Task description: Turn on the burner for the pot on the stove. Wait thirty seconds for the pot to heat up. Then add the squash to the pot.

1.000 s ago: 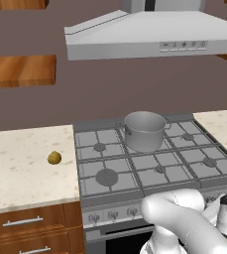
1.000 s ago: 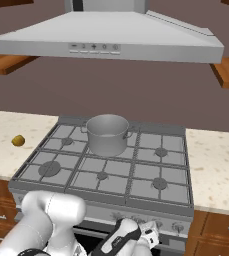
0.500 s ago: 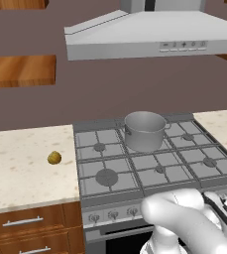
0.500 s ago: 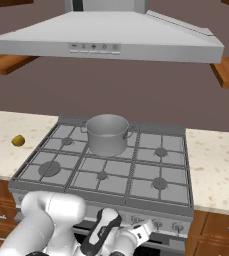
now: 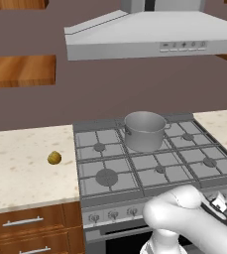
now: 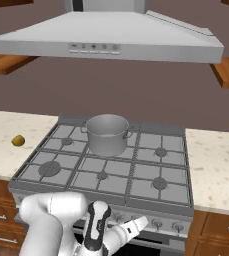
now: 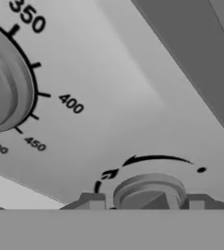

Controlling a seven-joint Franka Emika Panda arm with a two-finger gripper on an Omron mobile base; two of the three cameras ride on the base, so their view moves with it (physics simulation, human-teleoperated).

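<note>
My gripper point(image 7: 144, 202) sits low against the front panel of the stove point(image 5: 149, 171), with a small burner knob point(image 7: 150, 191) between my two finger tips. The tips stand just beside the knob's sides; whether they press it or have let go I cannot tell. A larger temperature dial point(image 7: 3, 85) lies to the upper left in the hand view. The pot point(image 5: 144, 131) stands on the back row of grates, about mid-width of the cooktop. The squash point(image 5: 54, 158) lies on the pale counter point(image 5: 26, 163) left of the stove, near the cooktop's left edge but apart from it.
</note>
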